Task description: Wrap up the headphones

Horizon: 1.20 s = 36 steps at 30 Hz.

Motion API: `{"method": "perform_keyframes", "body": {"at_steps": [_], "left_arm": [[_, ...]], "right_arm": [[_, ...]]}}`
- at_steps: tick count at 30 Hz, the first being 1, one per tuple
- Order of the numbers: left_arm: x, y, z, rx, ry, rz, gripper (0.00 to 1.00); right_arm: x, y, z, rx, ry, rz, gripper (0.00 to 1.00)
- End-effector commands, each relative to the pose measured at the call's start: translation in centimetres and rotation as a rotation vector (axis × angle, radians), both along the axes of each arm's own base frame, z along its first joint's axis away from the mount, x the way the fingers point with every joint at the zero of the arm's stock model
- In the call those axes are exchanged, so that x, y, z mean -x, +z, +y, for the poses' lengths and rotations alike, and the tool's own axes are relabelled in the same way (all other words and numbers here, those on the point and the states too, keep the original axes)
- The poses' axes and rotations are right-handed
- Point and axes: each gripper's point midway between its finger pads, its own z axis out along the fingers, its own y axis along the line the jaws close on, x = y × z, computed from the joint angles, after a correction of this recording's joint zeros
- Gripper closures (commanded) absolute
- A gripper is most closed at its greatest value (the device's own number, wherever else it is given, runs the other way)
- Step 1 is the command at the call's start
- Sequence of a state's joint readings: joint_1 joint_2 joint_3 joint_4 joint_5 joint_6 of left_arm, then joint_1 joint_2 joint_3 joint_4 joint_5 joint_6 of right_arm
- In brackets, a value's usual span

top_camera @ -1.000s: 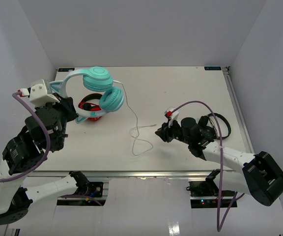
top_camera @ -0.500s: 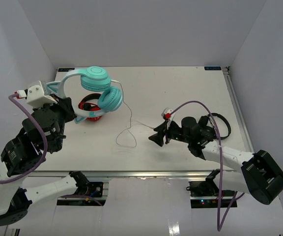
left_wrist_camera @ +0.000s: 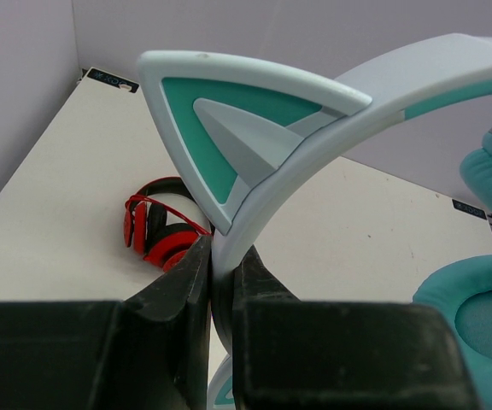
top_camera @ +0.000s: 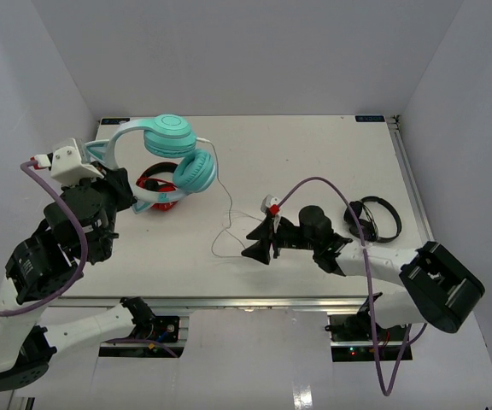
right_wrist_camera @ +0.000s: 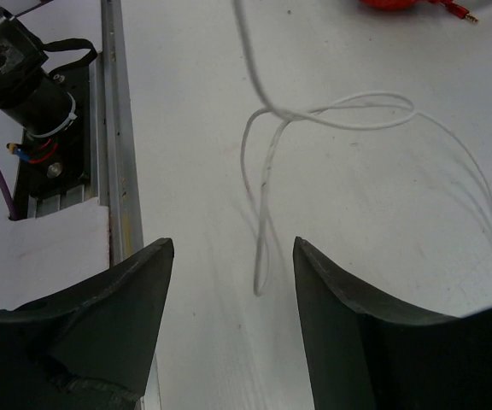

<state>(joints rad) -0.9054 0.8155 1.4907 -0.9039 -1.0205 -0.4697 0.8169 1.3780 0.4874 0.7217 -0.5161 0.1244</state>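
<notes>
The teal headphones hang above the table's back left, their pale band with a cat ear pinched in my left gripper, which is shut on it. One teal ear cushion fills the right of the left wrist view. The thin white cord drops from a cup and lies in a loose loop on the table. My right gripper is moving above the table beside that loop, open, the loop's end lying just ahead between its fingertips, untouched.
Red-and-black headphones lie on the table under the teal pair, also seen past my left fingers. All-black headphones lie at the right. The table's metal front rail runs close to my right gripper's left.
My right gripper opened and moved left along the table toward the cord loop. The loop shifted left and changed shape. The left gripper and the held headphones barely moved.
</notes>
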Motion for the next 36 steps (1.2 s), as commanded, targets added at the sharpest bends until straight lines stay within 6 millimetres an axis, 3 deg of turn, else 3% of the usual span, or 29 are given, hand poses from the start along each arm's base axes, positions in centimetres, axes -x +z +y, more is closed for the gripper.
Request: {"method": "perform_keyframes", "body": {"at_steps": [1,6,9,11,13,15,17,22,27,29,33,36], "left_arm": [[-0.4,1.5,-0.7,0.101,-0.003,-0.054,1.00],[-0.6,1.3,-1.0,0.097,-0.002,-0.051,1.00],[-0.6,1.3,-0.8,0.102,0.004,-0.056,1.00],[-0.5,1.5,-0.5,0.100,0.014,-0.061,1.00],[-0.3,2.0,0.5,0.092,0.056,-0.071,1.00],[-0.1,2.4,1.3,0.077,0.089,-0.080,1.00],[0.0,2.7,2.3,0.047,0.133,-0.083,1.00],[0.0,2.3,3.4,-0.013,0.211,-0.067,1.00],[0.0,1.6,3.8,-0.048,0.240,-0.056,1.00],[0.0,1.2,3.8,-0.058,0.247,-0.050,1.00],[0.2,1.1,4.3,-0.060,0.257,-0.050,1.00],[0.7,1.5,4.8,-0.047,0.258,-0.061,1.00]], "right_arm": [[-3.1,2.6,2.3,-0.095,-0.076,-0.108,0.35],[-3.9,2.0,4.0,-0.103,-0.057,-0.087,0.36],[-3.5,1.4,4.8,-0.100,-0.028,-0.065,0.44],[-3.8,0.4,4.7,-0.063,-0.055,-0.033,0.56],[-5.2,0.2,4.1,-0.024,-0.147,-0.026,0.81],[-6.1,0.3,2.3,0.037,-0.238,0.016,0.92],[-7.6,0.1,-0.4,0.103,-0.358,0.048,0.92],[-10.9,5.7,-6.5,0.090,-0.606,-0.008,0.92],[-12.3,11.0,-10.4,-0.014,-0.687,-0.057,0.92],[-13.7,12.7,-12.9,-0.058,-0.761,-0.064,0.92],[-17.0,13.6,-17.8,-0.092,-0.911,-0.013,0.92],[-19.8,11.3,-20.8,-0.081,-1.007,0.086,0.92]]}}
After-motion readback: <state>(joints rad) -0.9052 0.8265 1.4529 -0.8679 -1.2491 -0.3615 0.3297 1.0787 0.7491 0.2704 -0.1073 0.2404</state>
